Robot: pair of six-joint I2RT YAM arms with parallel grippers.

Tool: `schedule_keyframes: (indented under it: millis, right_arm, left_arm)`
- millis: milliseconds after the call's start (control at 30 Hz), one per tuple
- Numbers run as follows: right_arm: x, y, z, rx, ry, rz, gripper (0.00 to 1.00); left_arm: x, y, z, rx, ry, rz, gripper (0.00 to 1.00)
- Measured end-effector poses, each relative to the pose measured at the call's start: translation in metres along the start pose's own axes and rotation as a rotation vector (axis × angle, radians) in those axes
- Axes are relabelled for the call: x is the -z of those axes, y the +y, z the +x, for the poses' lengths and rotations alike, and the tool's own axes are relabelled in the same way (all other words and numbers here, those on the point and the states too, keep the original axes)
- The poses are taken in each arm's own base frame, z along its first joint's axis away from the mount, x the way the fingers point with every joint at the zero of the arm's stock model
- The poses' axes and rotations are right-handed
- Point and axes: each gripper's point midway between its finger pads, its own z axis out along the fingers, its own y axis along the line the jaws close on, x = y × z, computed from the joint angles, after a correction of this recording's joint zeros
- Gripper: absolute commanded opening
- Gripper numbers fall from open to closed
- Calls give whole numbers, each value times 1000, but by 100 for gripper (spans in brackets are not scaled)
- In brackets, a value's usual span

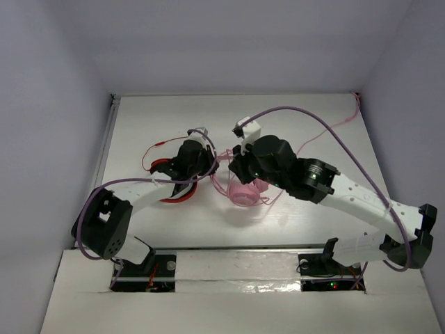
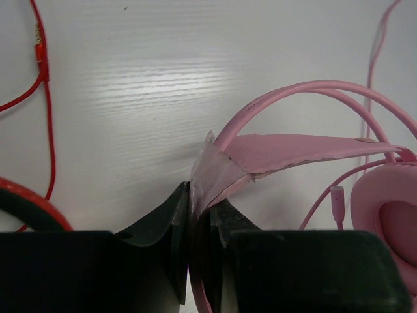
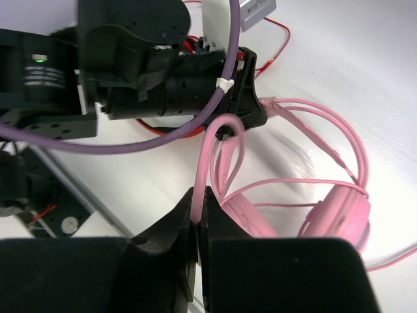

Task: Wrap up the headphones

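The pale pink headphones (image 1: 245, 192) lie mid-table between the two grippers. In the left wrist view the headband strap (image 2: 287, 151) runs from an ear cup (image 2: 391, 208) into my left gripper (image 2: 199, 205), which is shut on the headband. In the right wrist view an ear cup (image 3: 339, 218) lies at the right, and the thin pink cable (image 3: 210, 150) arches up from my right gripper (image 3: 199, 202), which is shut on it, and loops around the left gripper's fingertips (image 3: 247, 111). My left gripper (image 1: 206, 157) and right gripper (image 1: 235, 167) sit close together.
The red-and-black headphones (image 1: 175, 189) with a red cable (image 1: 154, 149) lie under the left arm; their red cable (image 2: 44, 72) shows at the left. The pink cable (image 1: 334, 129) trails toward the far right corner. Purple arm cables (image 1: 327, 125) arc overhead.
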Motion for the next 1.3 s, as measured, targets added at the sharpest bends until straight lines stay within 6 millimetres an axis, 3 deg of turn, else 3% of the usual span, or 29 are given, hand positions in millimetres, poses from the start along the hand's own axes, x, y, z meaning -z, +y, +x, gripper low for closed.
schedule_keyframes:
  millis: [200, 333, 500, 867, 1133, 1300]
  right_arm:
    - [34, 3, 10, -16, -9, -82, 0]
    - [35, -2, 29, -10, 46, -74, 0]
    - [31, -28, 49, 6, 106, 66, 0]
    - [29, -89, 45, 26, 74, 385, 0]
    - [42, -124, 44, -31, 8, 515, 2]
    - [49, -137, 45, -114, -70, 524, 11]
  left_arm:
    - [6, 29, 8, -41, 16, -132, 0]
    - [9, 32, 6, -64, 9, -151, 0]
    - [11, 22, 12, -104, 35, -109, 0]
    - [32, -18, 39, -192, 132, 36, 0]
    - [47, -36, 24, -180, 125, 119, 0]
    - [59, -48, -14, -135, 71, 203, 0]
